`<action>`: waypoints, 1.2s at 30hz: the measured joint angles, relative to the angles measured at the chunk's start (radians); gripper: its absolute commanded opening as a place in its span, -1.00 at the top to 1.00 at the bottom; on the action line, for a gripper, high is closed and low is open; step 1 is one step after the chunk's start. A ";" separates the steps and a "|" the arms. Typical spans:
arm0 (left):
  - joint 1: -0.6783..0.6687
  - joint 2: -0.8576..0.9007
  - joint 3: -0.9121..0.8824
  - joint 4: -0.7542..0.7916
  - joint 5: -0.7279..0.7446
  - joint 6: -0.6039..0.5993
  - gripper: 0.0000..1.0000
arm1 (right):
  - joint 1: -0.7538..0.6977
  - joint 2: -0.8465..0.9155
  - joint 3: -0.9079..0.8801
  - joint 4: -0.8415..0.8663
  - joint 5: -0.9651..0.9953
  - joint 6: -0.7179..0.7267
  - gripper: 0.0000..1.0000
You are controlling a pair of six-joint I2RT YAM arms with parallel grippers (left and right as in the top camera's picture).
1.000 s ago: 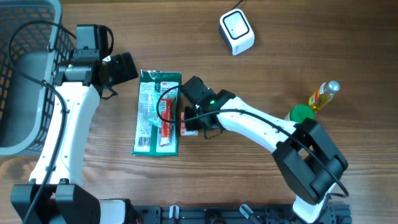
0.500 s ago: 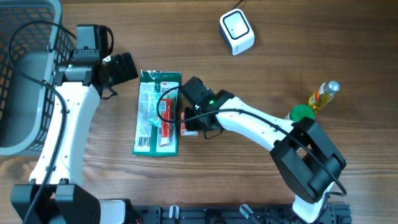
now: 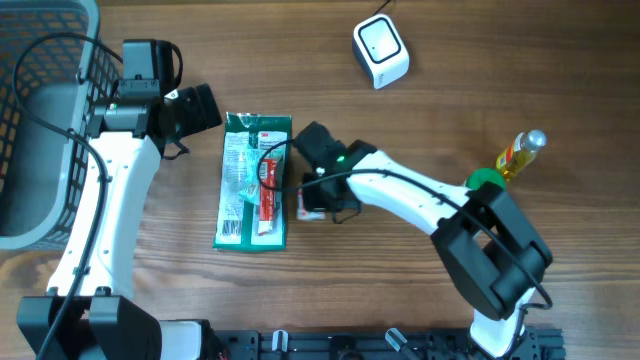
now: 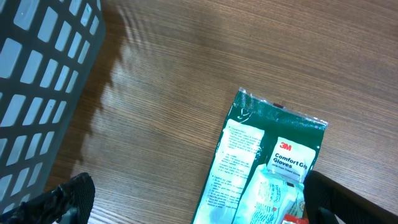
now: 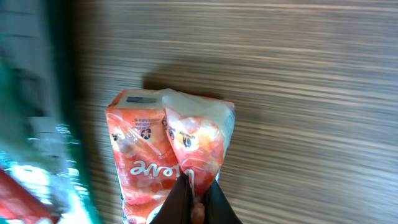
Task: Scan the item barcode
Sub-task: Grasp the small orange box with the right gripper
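Right gripper [image 5: 196, 198] pinched shut on corner of orange packet [image 5: 142, 155], mid-frame overhead, just right of green glove pack [image 3: 240, 190]. Left gripper [image 3: 200, 108] spread wide, holding nothing, upper left. Scanner [image 3: 381, 52] at top, well apart.

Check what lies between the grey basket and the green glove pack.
The left arm crosses over it in the overhead view; the left wrist view shows bare table from basket to glove pack.

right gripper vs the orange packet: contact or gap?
Touching. The right wrist view shows the right gripper with its fingers shut on a pinched-up fold of the orange packet, with no gap between them.
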 measured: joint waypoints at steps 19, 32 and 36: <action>0.000 0.000 0.000 0.000 0.000 0.000 -1.00 | -0.157 -0.042 0.017 -0.150 0.137 -0.214 -0.08; 0.000 0.000 0.000 0.000 0.000 0.000 -1.00 | -0.076 -0.043 0.073 -0.142 0.111 -0.182 0.39; 0.000 0.000 0.000 0.000 0.000 0.000 -1.00 | -0.032 -0.043 0.073 -0.113 0.167 -0.162 0.44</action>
